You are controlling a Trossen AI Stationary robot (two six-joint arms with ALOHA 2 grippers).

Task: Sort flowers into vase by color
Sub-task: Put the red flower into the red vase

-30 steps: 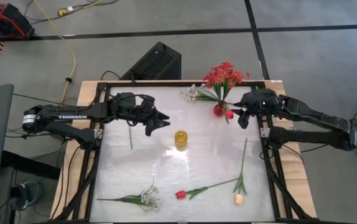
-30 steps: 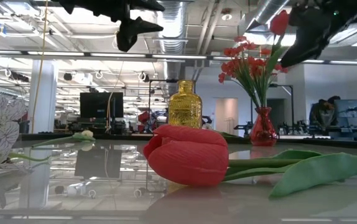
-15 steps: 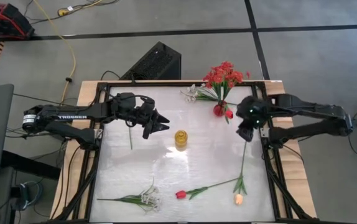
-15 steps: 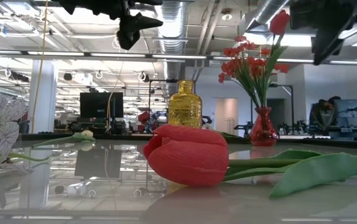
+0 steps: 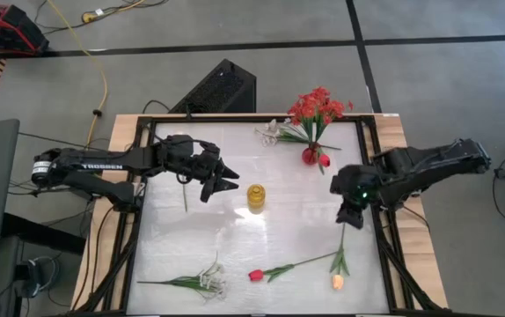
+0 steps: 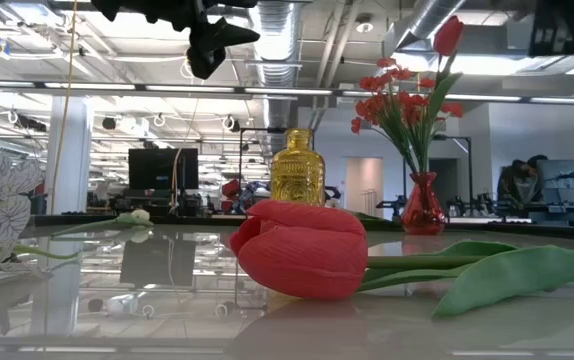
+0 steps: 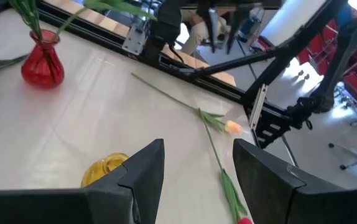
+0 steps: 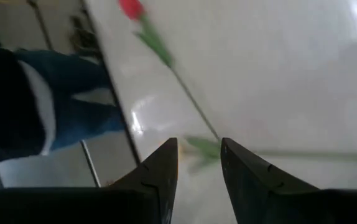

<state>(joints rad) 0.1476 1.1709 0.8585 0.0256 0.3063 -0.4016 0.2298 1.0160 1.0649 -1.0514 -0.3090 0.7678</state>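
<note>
Red tulip (image 6: 302, 248) (plump, closed bud)

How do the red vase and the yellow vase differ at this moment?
The red vase holds a bunch of red flowers; the yellow vase holds none. The red vase stands near the table's far edge, with a white spray lying beside it; the yellow vase stands near the middle, alone. In the low view the red vase is bulbous with a narrow neck, the yellow one a taller, straighter bottle. Both stand upright, and no gripper touches either.

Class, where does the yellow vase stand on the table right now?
In the high view, the yellow vase stands upright near the table's middle, just right of the left gripper and apart from the red vase.
</note>
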